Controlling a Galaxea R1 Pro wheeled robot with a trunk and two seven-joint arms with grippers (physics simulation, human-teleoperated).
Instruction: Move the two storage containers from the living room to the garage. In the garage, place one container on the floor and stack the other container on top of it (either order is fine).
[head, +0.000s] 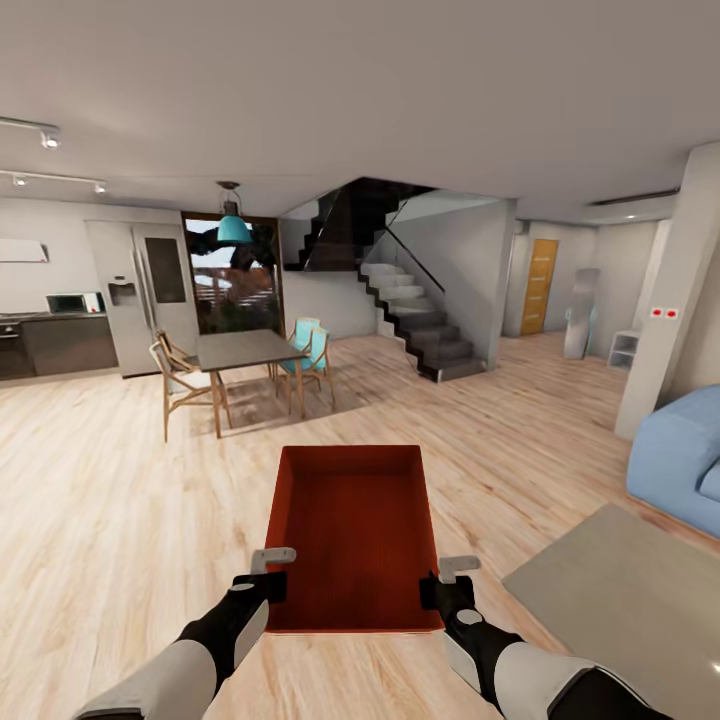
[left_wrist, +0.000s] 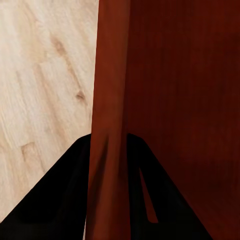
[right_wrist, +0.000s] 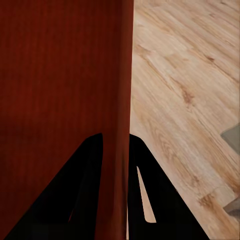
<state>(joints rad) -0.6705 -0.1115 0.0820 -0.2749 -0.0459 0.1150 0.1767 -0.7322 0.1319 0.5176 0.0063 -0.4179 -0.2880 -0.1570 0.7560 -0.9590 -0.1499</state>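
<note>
While both arms reach forward, the left gripper (head: 272, 572) and right gripper (head: 447, 580) each pinch one side wall of the storage container (head: 352, 535), held above the wood floor (head: 100, 500), between dining table (head: 245, 350) and robot.

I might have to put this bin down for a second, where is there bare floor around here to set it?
Open wood floor lies left of the storage container, between it and the dining table. More bare planks run ahead toward the stairs. The right side is tighter: the grey rug and blue sofa crowd it. Both the left gripper and right gripper grip the container walls.
</note>
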